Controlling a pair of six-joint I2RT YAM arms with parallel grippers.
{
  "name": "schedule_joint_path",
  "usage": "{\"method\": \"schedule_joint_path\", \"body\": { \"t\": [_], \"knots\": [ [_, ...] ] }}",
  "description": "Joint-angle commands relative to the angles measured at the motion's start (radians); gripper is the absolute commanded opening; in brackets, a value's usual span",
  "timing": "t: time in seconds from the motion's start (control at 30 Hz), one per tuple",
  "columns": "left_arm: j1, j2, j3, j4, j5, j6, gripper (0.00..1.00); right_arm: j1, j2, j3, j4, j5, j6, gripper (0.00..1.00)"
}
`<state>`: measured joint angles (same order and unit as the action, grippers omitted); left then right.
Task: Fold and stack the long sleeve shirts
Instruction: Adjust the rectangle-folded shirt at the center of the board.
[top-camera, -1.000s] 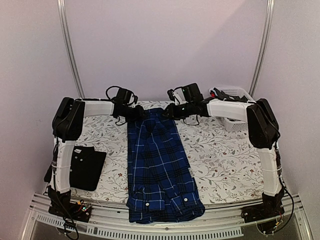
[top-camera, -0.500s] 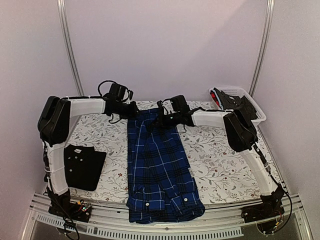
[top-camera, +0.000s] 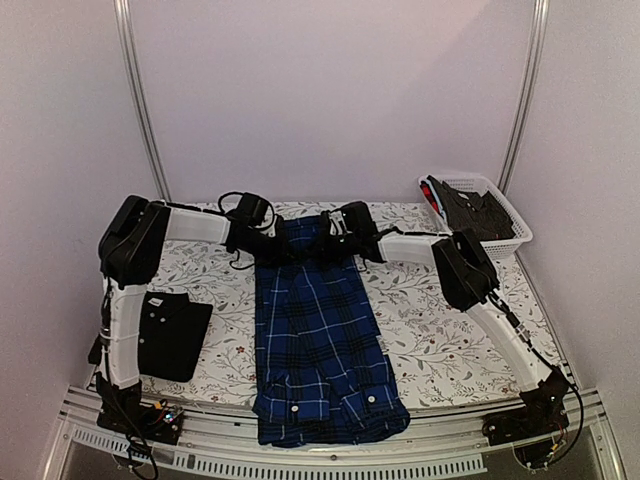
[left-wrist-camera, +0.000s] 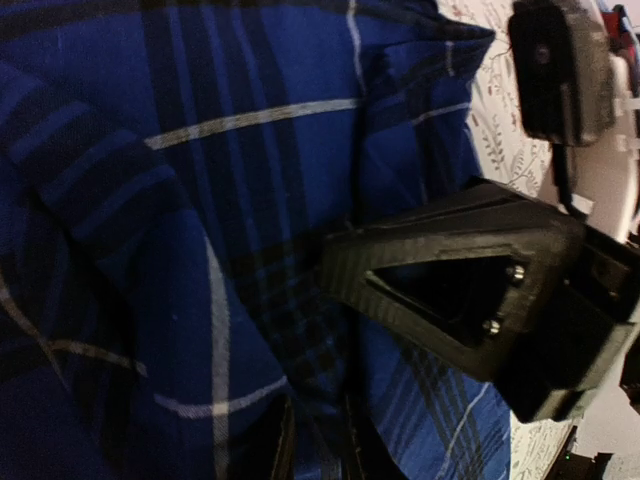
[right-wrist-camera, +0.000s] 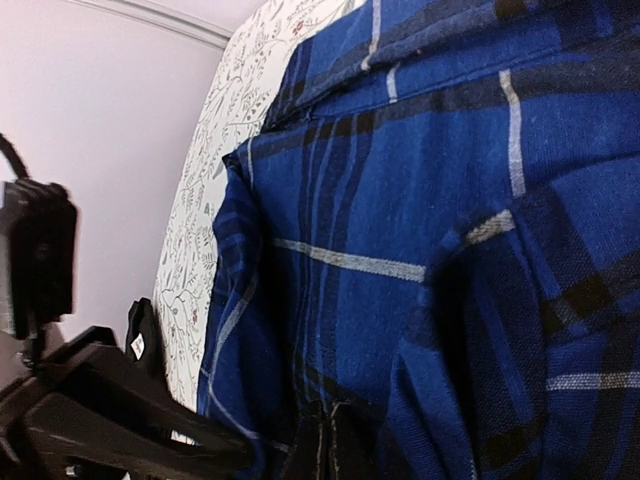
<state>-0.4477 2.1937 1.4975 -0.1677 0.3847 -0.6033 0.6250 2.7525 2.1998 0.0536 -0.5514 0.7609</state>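
Nearest you, the blue plaid shirt (top-camera: 320, 340) lies as a long narrow strip down the middle of the flowered table (top-camera: 440, 330). Its near end, where two white-buttoned cuffs show, hangs over the table's edge onto the metal rail (top-camera: 420, 455). The cloth is dark blue, crossed by black bands and thin white lines, with soft creases along its length. To its left, near your left arm's base, the black shirt (top-camera: 170, 335) sits folded in a square, its small white buttons showing, apart from the plaid. Flowered tabletop shows on both sides of the strip, more of it on the right. At the far end both arms reach in over the collar end of the plaid shirt, close to the far edge. Your left gripper (top-camera: 278, 247) is clenched on a pinch of the plaid at that end's left side. Your right gripper (top-camera: 328, 238) is shut empty at the plaid just beside it, the two claws near each other. The white basket (top-camera: 500, 235) holding dark clothes stands at the far right corner, well apart from both.
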Motion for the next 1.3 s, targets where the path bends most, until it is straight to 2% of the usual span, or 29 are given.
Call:
{"method": "schedule_joint_path", "body": {
  "t": [0.0,0.1,0.3,0.4,0.53,0.63,0.7,0.77,0.9,0.97,1.03,1.13,1.27],
  "knots": [
    [0.009,0.087,0.083,-0.076,-0.01,-0.023,0.16,-0.025,0.011,0.017,0.008,-0.019,0.001,0.03],
    [0.028,0.103,0.113,-0.082,-0.04,-0.034,0.16,-0.047,-0.025,0.001,-0.006,-0.042,-0.032,0.05],
    [0.062,0.223,0.293,-0.184,-0.007,0.017,0.17,-0.068,-0.125,-0.004,-0.072,-0.077,-0.153,0.21],
    [0.082,0.268,0.395,-0.208,0.024,0.042,0.18,-0.068,-0.2,-0.05,-0.132,-0.057,-0.222,0.25],
    [0.086,0.274,0.522,-0.247,0.028,0.081,0.26,-0.068,-0.33,-0.197,-0.171,0.008,-0.29,0.32],
    [0.086,0.217,0.544,-0.249,0.018,0.084,0.33,-0.068,-0.419,-0.279,-0.243,0.058,-0.348,0.37],
    [0.086,0.137,0.492,-0.231,0.001,0.074,0.38,-0.068,-0.467,-0.336,-0.281,0.088,-0.387,0.4],
    [0.085,0.05,0.379,-0.183,-0.014,0.053,0.45,-0.068,-0.511,-0.403,-0.299,0.117,-0.418,0.46],
    [0.085,-0.104,0.135,-0.095,-0.041,0.018,0.5,-0.067,-0.602,-0.52,-0.288,0.143,-0.466,0.6],
    [0.083,-0.161,0.027,-0.051,-0.035,-0.001,0.5,-0.067,-0.621,-0.557,-0.252,0.129,-0.47,0.61],
    [0.08,-0.198,-0.072,-0.006,-0.024,-0.012,0.5,-0.067,-0.622,-0.566,-0.22,0.089,-0.464,0.61],
    [0.064,-0.216,-0.121,0.004,-0.013,-0.008,0.5,-0.067,-0.608,-0.557,-0.123,0.03,-0.433,0.62],
    [0.042,-0.226,-0.144,0.005,-0.007,-0.006,0.49,-0.067,-0.509,-0.41,-0.084,-0.056,-0.404,0.63]
  ]
}}
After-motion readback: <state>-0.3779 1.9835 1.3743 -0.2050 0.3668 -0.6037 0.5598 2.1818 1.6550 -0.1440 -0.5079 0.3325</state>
